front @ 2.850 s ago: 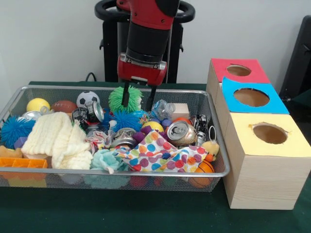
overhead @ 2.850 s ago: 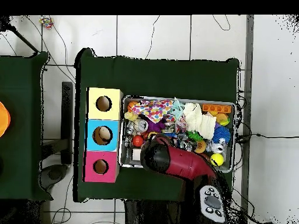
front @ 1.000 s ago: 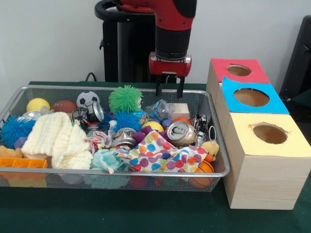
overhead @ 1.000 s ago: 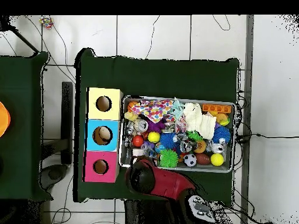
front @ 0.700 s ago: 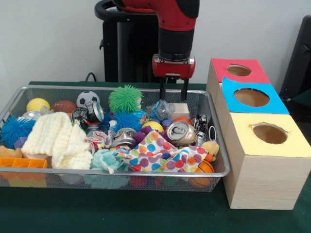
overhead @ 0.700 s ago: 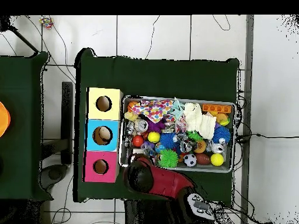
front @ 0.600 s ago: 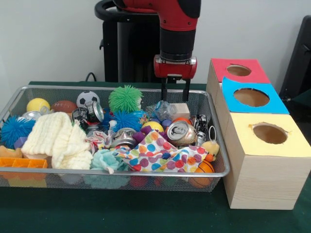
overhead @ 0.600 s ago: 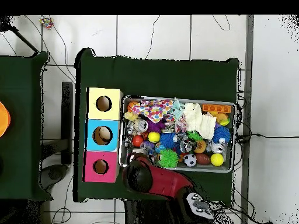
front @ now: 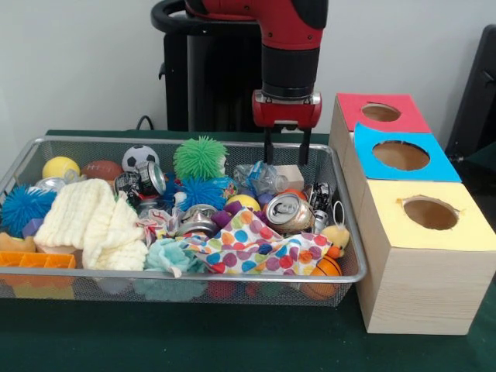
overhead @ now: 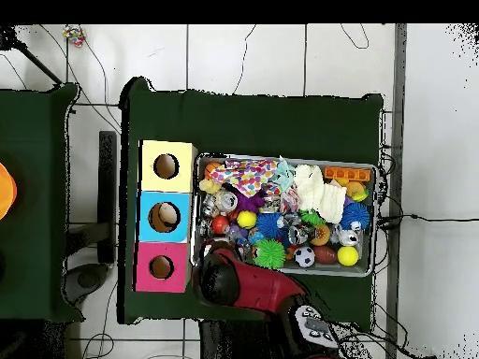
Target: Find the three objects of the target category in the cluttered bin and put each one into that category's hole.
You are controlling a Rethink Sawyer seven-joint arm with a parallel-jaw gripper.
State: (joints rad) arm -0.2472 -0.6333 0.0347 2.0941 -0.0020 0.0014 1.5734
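A clear plastic bottle and a wooden block in the cluttered bin (front: 31, 155) lie just under the gripper (front: 284, 153), open and empty, so descending would bring the fingers to the bin's objects instead of the category's hole (front: 401, 155) beside it.
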